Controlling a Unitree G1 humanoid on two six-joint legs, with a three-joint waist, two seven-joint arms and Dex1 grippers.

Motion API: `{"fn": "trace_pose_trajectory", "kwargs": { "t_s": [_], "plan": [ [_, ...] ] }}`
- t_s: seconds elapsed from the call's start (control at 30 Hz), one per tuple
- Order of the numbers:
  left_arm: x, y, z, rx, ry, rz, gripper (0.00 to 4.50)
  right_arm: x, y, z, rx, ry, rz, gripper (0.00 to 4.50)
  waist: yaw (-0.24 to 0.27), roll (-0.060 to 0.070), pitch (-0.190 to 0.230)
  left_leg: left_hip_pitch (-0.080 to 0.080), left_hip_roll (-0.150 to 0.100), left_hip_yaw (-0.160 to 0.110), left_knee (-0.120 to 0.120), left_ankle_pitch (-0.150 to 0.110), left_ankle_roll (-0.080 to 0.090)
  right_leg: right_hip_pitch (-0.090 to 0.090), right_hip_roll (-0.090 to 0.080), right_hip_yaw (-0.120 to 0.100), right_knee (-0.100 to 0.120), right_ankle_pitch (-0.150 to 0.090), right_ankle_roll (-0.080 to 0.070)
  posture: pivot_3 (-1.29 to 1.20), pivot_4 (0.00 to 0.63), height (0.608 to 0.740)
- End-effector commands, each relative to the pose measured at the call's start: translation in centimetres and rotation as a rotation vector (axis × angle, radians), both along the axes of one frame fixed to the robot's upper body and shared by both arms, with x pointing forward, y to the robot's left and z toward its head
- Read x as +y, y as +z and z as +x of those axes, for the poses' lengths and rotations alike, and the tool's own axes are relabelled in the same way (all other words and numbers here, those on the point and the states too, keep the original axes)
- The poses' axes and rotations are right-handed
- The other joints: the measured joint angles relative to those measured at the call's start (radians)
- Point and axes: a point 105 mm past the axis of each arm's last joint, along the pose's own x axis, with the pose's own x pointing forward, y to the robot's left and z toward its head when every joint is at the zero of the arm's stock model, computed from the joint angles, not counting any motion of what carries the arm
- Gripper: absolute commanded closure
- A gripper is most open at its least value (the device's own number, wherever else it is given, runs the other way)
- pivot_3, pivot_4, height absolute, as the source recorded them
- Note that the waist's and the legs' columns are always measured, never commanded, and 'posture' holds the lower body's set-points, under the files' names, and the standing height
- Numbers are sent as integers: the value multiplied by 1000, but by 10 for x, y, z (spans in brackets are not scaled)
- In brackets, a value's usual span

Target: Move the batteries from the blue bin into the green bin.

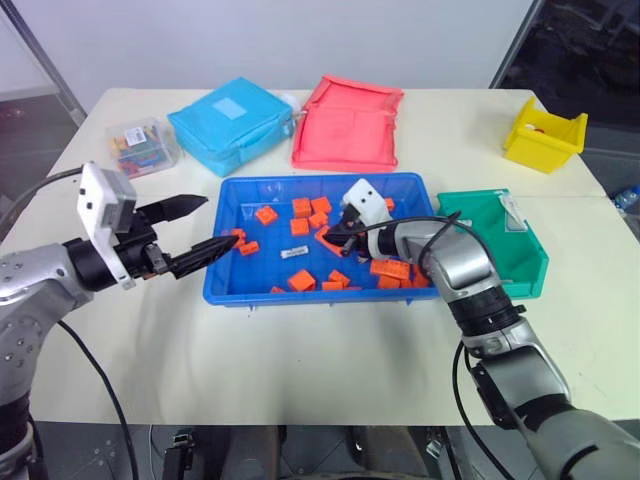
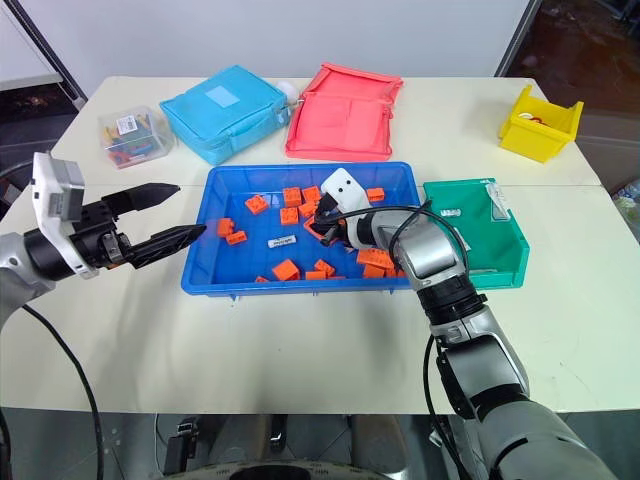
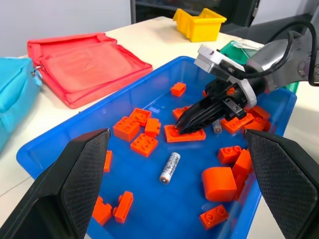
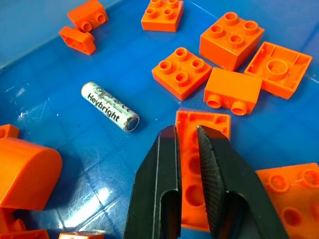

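The blue bin [image 1: 300,297] lies mid-table and holds several orange blocks [image 1: 301,281]. One of the batteries [image 4: 109,106], silvery with black print, lies flat on the bin floor near its middle [image 1: 297,253]. My right gripper [image 4: 187,132] is down inside the bin, shut, with its tips on an upturned flat orange plate [image 3: 192,135] and nothing visibly between them. The battery lies apart from it, a short way off. A second small silvery cylinder [image 3: 217,127] lies close beside those fingers. My left gripper [image 1: 208,228] hovers open at the bin's left end. The green bin [image 1: 500,255] stands against the blue bin's right side.
A yellow bin [image 1: 543,135] sits at the far right corner. A red pouch [image 1: 350,122] and a light-blue pouch [image 1: 232,124] lie behind the blue bin. A clear box of coloured pieces [image 1: 142,145] stands at the far left. The table's front edge runs well below the bins.
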Motion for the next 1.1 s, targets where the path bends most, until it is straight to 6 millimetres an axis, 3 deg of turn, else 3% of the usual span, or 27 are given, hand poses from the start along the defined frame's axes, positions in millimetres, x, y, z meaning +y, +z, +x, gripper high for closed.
{"fn": "trace_pose_trajectory", "kwargs": {
  "t_s": [0.03, 0.1, 0.3, 0.47, 0.57, 0.77, 1.1],
  "plan": [
    [-1, 11, -1, -52, -3, 14, 0, 2, 41, 14, -156, -13, 11, 3869, -2, 0, 0, 0, 0, 0, 0, 0, 0, 0, 0, 0, 0, 0, 0, 0, 150, 740],
    [-1, 11, -1, -53, -3, 12, 0, 0, 45, 24, -210, -41, -17, 3869, -1, 0, 0, 0, 0, 0, 0, 0, 0, 0, 0, 0, 0, 0, 0, 0, 150, 740],
    [-3, 10, -1, -56, -3, 9, 0, -6, 33, 44, -271, -61, -107, 3869, 1, 0, 0, 0, 0, 0, 0, 0, 0, 0, -1, 0, 0, 0, 0, 0, 150, 740],
    [-1, 10, -3, -53, 5, 17, 0, 6, 39, 33, -233, 25, -56, 3869, -3, 0, 0, 0, 0, 1, -1, 0, 0, -1, 0, 0, 0, 0, 0, 0, 150, 740],
    [2, 7, -5, -39, 11, 28, 0, 14, 42, 15, -202, 107, -25, 3031, -3, 0, 0, 0, 1, 0, -1, 0, 0, -1, 0, 0, 0, 0, 0, 0, 150, 740],
    [11, -9, -9, 20, 8, 136, 0, 36, 36, -16, -160, 240, -6, 98, 0, 0, 0, 0, 1, 0, -1, 0, 0, 0, 0, 0, 0, 0, 0, 0, 150, 740],
    [15, -14, -9, 24, 10, 154, 0, 62, 16, -23, -107, 303, 2, 98, 0, 0, 0, 0, 1, 0, -1, 0, 0, -1, 0, 0, 0, 0, 0, 0, 150, 740]
  ]
}}
